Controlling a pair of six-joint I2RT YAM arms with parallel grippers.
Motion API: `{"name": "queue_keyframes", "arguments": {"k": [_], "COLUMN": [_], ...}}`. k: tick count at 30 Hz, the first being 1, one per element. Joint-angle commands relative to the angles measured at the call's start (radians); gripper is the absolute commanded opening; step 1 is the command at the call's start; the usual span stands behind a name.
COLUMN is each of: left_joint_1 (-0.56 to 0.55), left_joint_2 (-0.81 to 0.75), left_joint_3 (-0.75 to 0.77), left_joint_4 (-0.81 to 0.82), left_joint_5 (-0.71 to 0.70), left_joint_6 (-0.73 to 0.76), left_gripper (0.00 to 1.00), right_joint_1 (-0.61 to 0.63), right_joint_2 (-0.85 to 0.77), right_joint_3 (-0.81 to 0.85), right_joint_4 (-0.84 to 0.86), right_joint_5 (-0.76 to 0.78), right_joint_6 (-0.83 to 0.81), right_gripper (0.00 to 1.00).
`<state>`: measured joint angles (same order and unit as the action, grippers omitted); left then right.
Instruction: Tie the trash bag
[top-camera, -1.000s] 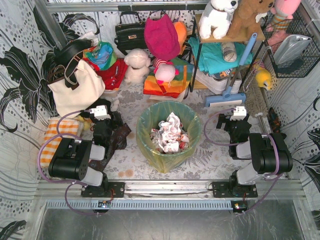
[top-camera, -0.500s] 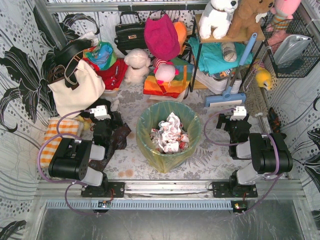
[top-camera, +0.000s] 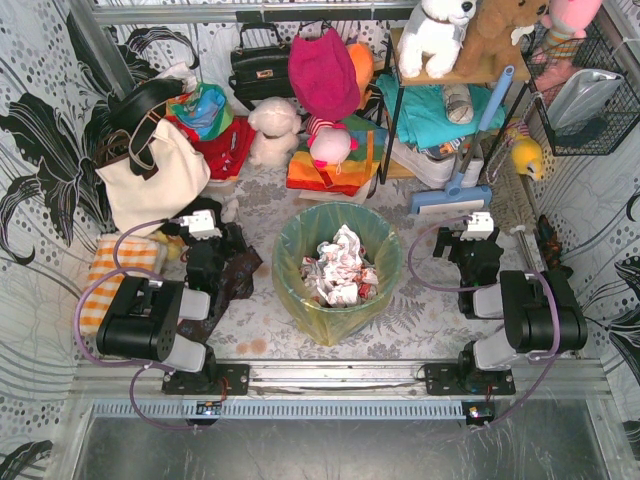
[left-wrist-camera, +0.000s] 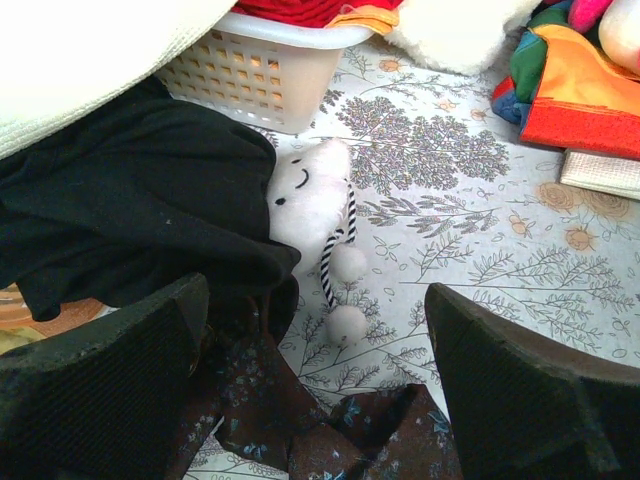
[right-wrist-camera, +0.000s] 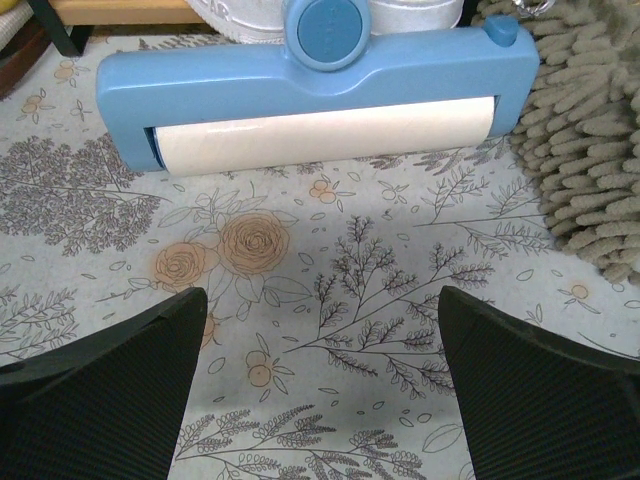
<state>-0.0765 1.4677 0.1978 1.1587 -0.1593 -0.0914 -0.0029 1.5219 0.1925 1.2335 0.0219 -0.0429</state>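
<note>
The trash bag (top-camera: 330, 322) is translucent yellow. The crumpled paper (top-camera: 338, 268) inside is white with red marks, and a teal bucket (top-camera: 284, 245) tints the bag's sides. The desk (top-camera: 425, 322) wears a pale cloth printed with grey ferns, trees and orange roses. At ten o'clock from the bag the tote (top-camera: 150, 185) is cream with dark brown straps. At nine o'clock a towel (top-camera: 105, 268) is checked orange and white. At twelve o'clock are a magenta bag (top-camera: 322, 72) and a black handbag (top-camera: 260, 68). At two o'clock the roller (right-wrist-camera: 250, 75) is sky blue with a cream roll, beside an olive-grey shaggy mat (right-wrist-camera: 590, 150). By the left arm lie a black cloth (left-wrist-camera: 130, 210), a white plush (left-wrist-camera: 310, 195) with black-and-white striped cords, and a brown flowered fabric (left-wrist-camera: 300, 425).
</note>
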Motion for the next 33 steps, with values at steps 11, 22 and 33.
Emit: {"name": "queue_keyframes", "arguments": {"k": [11,22,33], "left_joint_1": [-0.008,-0.034,-0.034], "left_joint_2": [-0.18,-0.308,-0.432], "left_joint_3": [0.081,0.345,0.65], "left_joint_4": [-0.204,-0.773,-1.35], "left_joint_5": [-0.16,-0.266,0.001], "left_joint_6": [-0.026,-0.341,-0.417], "left_gripper": [0.98,0.98,0.98], "right_joint_1": [-0.005,-0.005,-0.005], "right_joint_2": [-0.262,-0.419,-0.502], "right_joint_3": [0.091,0.28,0.555], "right_joint_4": [-0.343,-0.776,-1.311], "right_joint_5": [0.004,-0.019,-0.123], "right_joint_6": [-0.01,0.075,0.226], "right_gripper": [0.97,0.97,0.98]}}
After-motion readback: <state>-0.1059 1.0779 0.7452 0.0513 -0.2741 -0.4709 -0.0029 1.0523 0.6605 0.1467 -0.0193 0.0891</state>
